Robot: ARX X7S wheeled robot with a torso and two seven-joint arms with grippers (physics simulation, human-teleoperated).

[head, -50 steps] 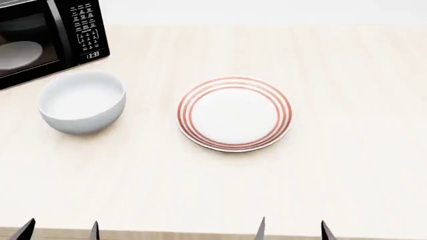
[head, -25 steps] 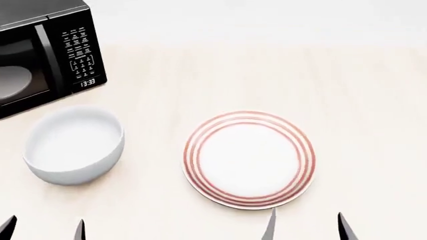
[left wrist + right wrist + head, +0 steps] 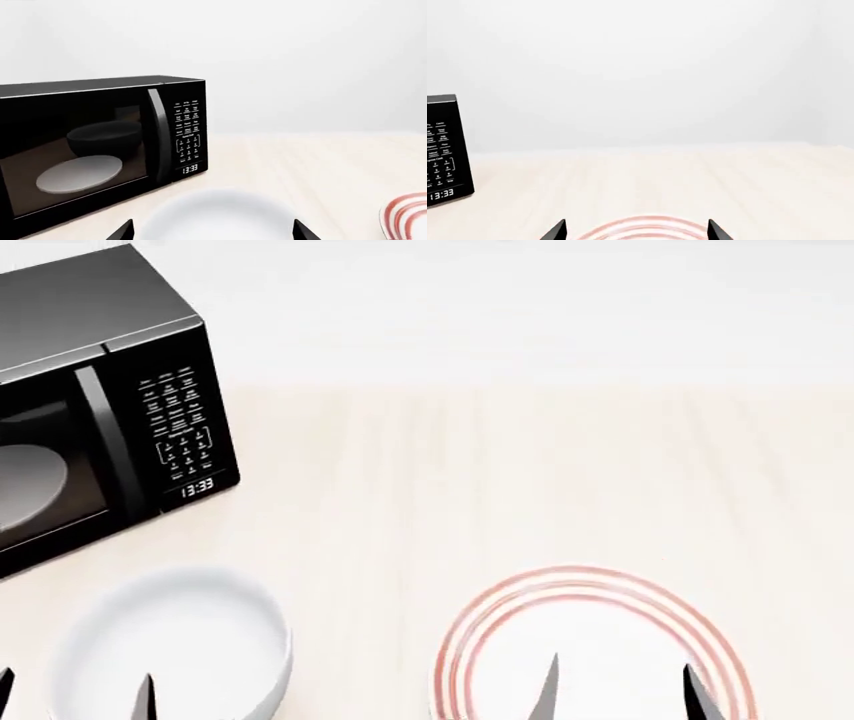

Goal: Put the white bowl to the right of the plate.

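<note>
Along the near edge of the pale wooden table (image 3: 534, 470), the white bowl (image 3: 180, 640) sits at the lower left of the head view, with the plate (image 3: 587, 640) to its right, the two apart with bare wood between them; both are cut off by the frame's bottom edge. The left gripper (image 3: 74, 695) shows only two dark tips spread wide over the bowl, holding nothing, and the right gripper (image 3: 621, 690) shows two tips likewise spread, over the plate. To the right of the plate lies open tabletop out to the frame's edge, and a broad bare stretch runs behind both dishes to the pale wall. The black microwave (image 3: 94, 410) stands at the far left, behind the bowl; its keypad labels are too small to read, but its clock reads 13:33. Through its door the left wrist view shows a pale dish (image 3: 79, 173). Against half a second ago, bowl, plate and microwave all sit lower in the head view, and more of the microwave's top shows.
</note>
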